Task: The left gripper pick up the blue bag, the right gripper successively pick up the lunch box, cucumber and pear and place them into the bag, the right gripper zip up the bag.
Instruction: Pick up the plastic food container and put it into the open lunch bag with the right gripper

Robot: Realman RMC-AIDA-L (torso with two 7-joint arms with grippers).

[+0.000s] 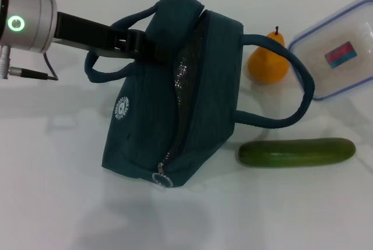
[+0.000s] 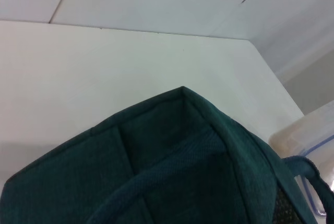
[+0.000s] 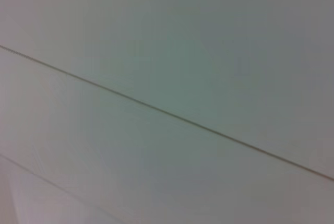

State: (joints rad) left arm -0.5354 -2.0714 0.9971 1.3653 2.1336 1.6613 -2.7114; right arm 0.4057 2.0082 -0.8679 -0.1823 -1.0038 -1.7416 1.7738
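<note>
Dark blue fabric bag (image 1: 169,98) with two looped handles, seated on the white desk (image 1: 52,192), zipper undone, mouth gaping to show a silvery lining. Left tool (image 1: 137,45) reaching in from the robot's left at the bag's upper rear edge, among the near handle; fingertips buried in the fabric, so impossible to tell whether clenched on the cloth or released. Lower part of left wrist view filled with the bag's top corner (image 2: 182,130), confirming very close contact.

Clear plastic lunch box with a blue-rimmed lid (image 1: 341,52) to the robot's right of the bag, partly out of the picture. Orange-yellow pear (image 1: 268,60) just beside the bag's far handle; long green cucumber (image 1: 296,152) near the bag's lower side, apart from it. Right tool absent from every view; right wrist camera showing only a blank pale surface.

Risks, as judged: any hold on thin cloth rather than the handle, hence slippage or a closing mouth under lift; far handle loop draped near the pear, liable to drag it.
</note>
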